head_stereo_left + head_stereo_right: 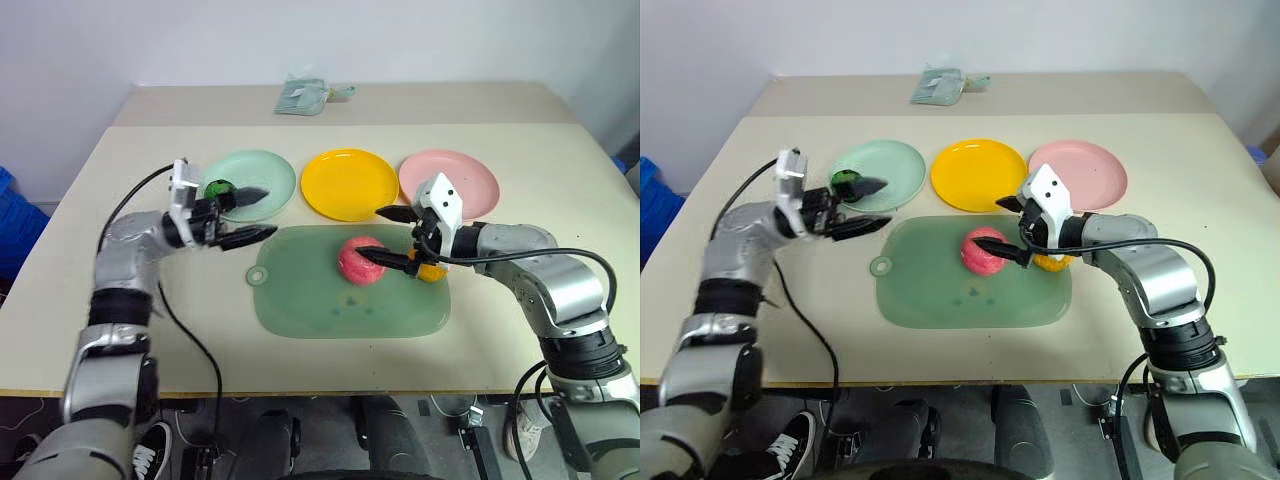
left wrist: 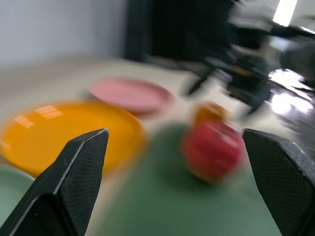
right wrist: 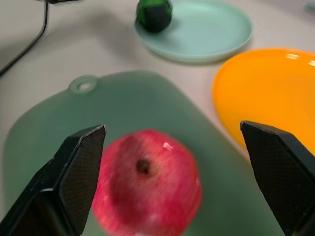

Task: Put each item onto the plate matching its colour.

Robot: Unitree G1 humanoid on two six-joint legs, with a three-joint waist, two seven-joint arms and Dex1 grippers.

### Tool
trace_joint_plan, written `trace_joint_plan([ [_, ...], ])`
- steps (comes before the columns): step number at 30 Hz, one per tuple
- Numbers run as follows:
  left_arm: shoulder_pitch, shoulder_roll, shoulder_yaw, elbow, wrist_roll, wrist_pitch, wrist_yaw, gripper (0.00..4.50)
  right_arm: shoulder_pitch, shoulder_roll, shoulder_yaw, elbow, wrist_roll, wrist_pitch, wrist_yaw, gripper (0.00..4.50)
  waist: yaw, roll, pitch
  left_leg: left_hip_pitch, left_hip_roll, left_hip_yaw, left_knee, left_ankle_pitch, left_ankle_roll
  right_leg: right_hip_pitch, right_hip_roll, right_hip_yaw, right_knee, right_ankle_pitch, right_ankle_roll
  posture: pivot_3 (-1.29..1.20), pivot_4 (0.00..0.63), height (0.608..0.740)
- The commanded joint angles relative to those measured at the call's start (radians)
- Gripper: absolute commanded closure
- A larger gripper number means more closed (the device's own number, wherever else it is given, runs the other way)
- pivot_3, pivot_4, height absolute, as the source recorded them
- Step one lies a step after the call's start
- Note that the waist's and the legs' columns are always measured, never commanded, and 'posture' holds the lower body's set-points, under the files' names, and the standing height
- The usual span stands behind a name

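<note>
You see glossy plastic plates, the yellow plate point(image 1: 349, 184) shiniest, a smooth translucent green mat point(image 1: 320, 300), textured black fingers point(image 3: 78, 167), and a matt table point(image 1: 520, 330).

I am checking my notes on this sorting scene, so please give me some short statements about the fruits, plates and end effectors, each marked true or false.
1. The dark green fruit lies on the mint green plate. True.
2. The pink-red apple is on the pink plate. False: it sits on the green mat.
3. The yellow plate has nothing on it. True.
4. The right end effector is shut on the apple. False: its fingers stand open, with the apple between them, not gripped.
5. The orange fruit is on the yellow plate. False: it is on the mat, beside the apple.
6. The left end effector is open. True.
</note>
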Motion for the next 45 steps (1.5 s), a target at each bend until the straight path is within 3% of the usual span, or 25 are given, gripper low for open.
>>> trace_joint_plan([
  [1,0.052,0.031,-0.024,-0.163,-0.051,0.104,-0.009,0.07,-0.025,-0.020,0.041,-0.034,-0.025,-0.001,0.010,0.00,0.007,0.000,0.000,0.000,0.000,0.000,0.000,0.000,0.000,0.000,0.000,0.000,0.000,0.000,0.000,0.00,0.150,0.740],
  [10,0.105,-0.003,-0.039,-0.319,-0.083,0.163,0.080,0.07,-0.011,-0.026,0.105,0.031,-0.105,-0.027,0.022,0.00,0.006,0.000,0.000,0.000,0.000,0.000,0.000,0.000,-0.001,0.001,-0.001,0.000,-0.001,0.000,0.000,0.00,0.150,0.740],
  [14,0.113,-0.014,-0.040,-0.338,-0.089,0.163,0.102,0.00,0.002,-0.042,0.132,0.036,-0.140,-0.045,0.035,1.25,0.005,0.000,0.000,0.001,0.000,0.000,0.000,0.000,-0.001,0.001,-0.001,0.000,-0.001,0.000,0.000,0.00,0.150,0.740],
  [17,0.108,-0.018,-0.039,-0.330,-0.082,0.143,0.114,0.00,0.002,-0.039,0.124,0.042,-0.145,-0.051,0.028,1.35,0.006,0.000,0.000,0.001,0.000,0.000,0.000,0.000,-0.001,0.001,-0.001,0.000,-0.002,0.000,0.000,0.00,0.150,0.740],
  [24,0.087,-0.035,-0.027,-0.318,-0.094,0.130,0.156,0.00,-0.060,0.042,0.003,0.066,-0.081,-0.064,-0.038,1.35,0.006,0.000,0.000,0.002,0.000,0.000,0.000,0.000,-0.001,0.002,-0.001,0.000,-0.002,0.000,0.000,0.00,0.150,0.740],
  [28,0.062,-0.062,-0.025,-0.287,-0.064,0.090,0.227,0.00,-0.205,0.104,-0.137,0.311,-0.178,-0.190,-0.291,1.35,0.005,0.000,0.000,0.002,-0.001,0.001,0.000,0.001,-0.001,0.001,-0.001,0.000,-0.002,0.000,0.000,0.00,0.150,0.740],
  [37,0.073,-0.086,-0.023,-0.214,-0.008,-0.075,0.255,0.00,-0.267,0.069,-0.129,0.648,-0.408,-0.450,-0.506,1.35,-0.001,0.000,0.000,0.000,-0.002,0.003,-0.003,0.000,0.000,0.000,-0.002,0.002,-0.003,0.000,-0.001,0.00,0.150,0.740],
  [39,0.066,-0.097,-0.021,-0.186,0.011,-0.118,0.278,0.00,-0.260,0.091,-0.164,0.686,-0.362,-0.452,-0.477,1.35,-0.001,0.000,0.000,0.000,-0.002,0.003,-0.003,0.000,0.000,0.000,-0.002,0.002,-0.002,0.000,-0.001,0.00,0.150,0.740],
  [41,0.067,-0.102,-0.023,-0.177,0.016,-0.139,0.283,0.00,-0.255,0.100,-0.179,0.704,-0.354,-0.461,-0.478,0.31,-0.002,0.000,0.000,0.001,-0.001,0.003,-0.003,0.001,-0.001,0.000,-0.001,0.002,-0.002,0.000,-0.001,0.00,0.150,0.740],
  [42,0.070,-0.102,-0.025,-0.180,0.011,-0.135,0.280,0.00,-0.258,0.104,-0.189,0.709,-0.353,-0.466,-0.491,0.03,-0.002,0.000,0.000,0.001,-0.001,0.003,-0.003,0.001,-0.001,0.000,-0.001,0.002,-0.002,0.000,-0.001,0.00,0.150,0.740],
  [45,0.078,-0.097,-0.025,-0.191,0.002,-0.141,0.267,0.00,-0.268,0.104,-0.195,0.704,-0.360,-0.490,-0.499,0.03,-0.001,0.000,0.000,0.001,0.000,0.003,-0.003,0.001,-0.001,0.000,-0.001,0.002,-0.001,0.000,0.000,0.00,0.150,0.740],
])
